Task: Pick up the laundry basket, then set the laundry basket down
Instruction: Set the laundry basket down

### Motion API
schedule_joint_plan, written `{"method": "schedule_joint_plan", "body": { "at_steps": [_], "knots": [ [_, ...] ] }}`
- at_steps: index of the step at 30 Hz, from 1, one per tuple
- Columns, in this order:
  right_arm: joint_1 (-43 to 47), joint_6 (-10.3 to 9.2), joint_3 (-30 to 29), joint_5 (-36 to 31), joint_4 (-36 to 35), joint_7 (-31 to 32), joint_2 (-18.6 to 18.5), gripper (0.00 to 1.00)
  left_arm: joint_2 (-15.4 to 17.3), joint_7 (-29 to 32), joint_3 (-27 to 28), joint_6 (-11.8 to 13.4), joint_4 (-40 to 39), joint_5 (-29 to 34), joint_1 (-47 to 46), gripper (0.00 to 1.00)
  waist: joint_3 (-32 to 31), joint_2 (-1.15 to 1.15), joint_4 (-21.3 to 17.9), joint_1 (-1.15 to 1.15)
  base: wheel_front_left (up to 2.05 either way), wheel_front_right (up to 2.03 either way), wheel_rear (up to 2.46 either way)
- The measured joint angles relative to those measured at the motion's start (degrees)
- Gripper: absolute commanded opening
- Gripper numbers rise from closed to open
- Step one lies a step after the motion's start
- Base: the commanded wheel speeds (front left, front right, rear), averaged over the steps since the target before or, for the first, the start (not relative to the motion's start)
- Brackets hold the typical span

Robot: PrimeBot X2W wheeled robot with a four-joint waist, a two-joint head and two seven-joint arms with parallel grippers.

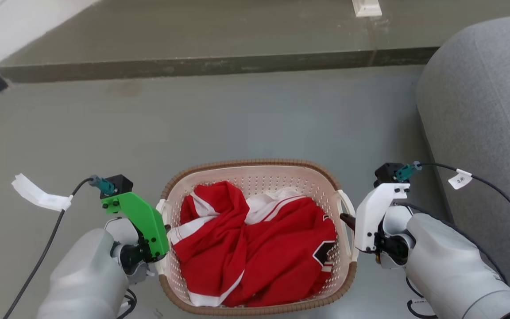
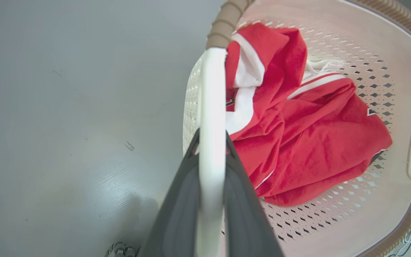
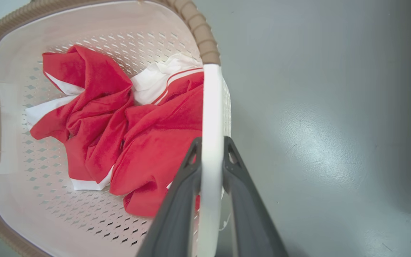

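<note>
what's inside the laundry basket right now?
The cream perforated plastic laundry basket with brown woven-look rim holds crumpled red-and-white clothing. It covers most of the basket's bottom; anything beneath it cannot be seen.

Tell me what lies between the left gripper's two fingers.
The white handle of the laundry basket; the fingers grip it, as the left wrist view shows.

Grey sofa (image 1: 481, 110) is crowding the R. Ledge (image 1: 193, 67) is blocking far ahead. Floor (image 1: 104, 133) L of laundry basket (image 1: 255, 162) is lying open.
</note>
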Motion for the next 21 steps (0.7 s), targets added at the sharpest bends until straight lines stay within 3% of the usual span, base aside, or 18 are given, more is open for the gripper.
{"method": "schedule_joint_plan", "body": {
  "at_steps": [21],
  "knots": [
    [-7.2, 0.01, 0.6, -2.7, 0.0, -8.1, -0.3, 0.0, 0.2, -10.3, -0.9, 0.0, -0.3, 3.8, -6.1, 0.0, 14.9, 0.0, -0.5, 0.0, 0.0, 0.0, 0.0]
  ]
}}
